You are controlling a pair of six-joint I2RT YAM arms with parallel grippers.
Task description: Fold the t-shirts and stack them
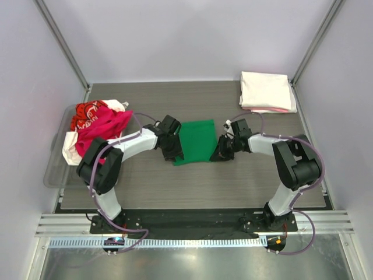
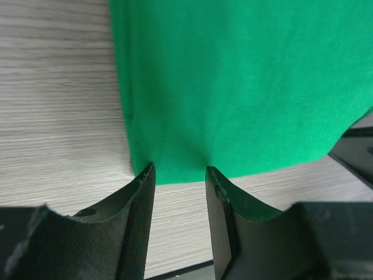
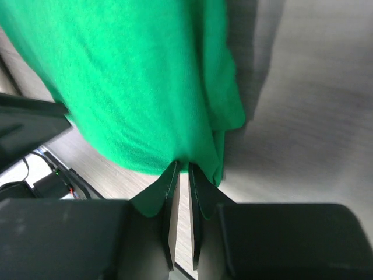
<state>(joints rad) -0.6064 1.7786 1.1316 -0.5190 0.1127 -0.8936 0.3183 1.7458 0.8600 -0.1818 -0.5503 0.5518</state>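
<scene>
— Right gripper (image 3: 182, 164)?
— Pinched tight on the edge of the green t-shirt (image 1: 196, 140); left gripper (image 2: 179, 169) gapes at its hem.
— And the shirt?
— Flat mid-table between the arms; folded tees (image 1: 265, 90) far-right corner, crumpled pile (image 1: 96, 122) left.

**Robotics laboratory test cell.** A grey wood-grain table (image 1: 192, 186) is enclosed behind and on both sides by plain pale walls (image 1: 186, 35), with bare aluminium posts (image 1: 61, 41) rising at its far corners. Along the table's near edge, two robot arms (image 1: 105, 169) are bolted to a black base plate (image 1: 192, 219) set on aluminium rails (image 1: 58, 224). Just outside that edge lie a slotted cable duct (image 1: 192, 242), loose purple cables (image 1: 313, 228) and sheet-metal flooring (image 1: 192, 265).
</scene>
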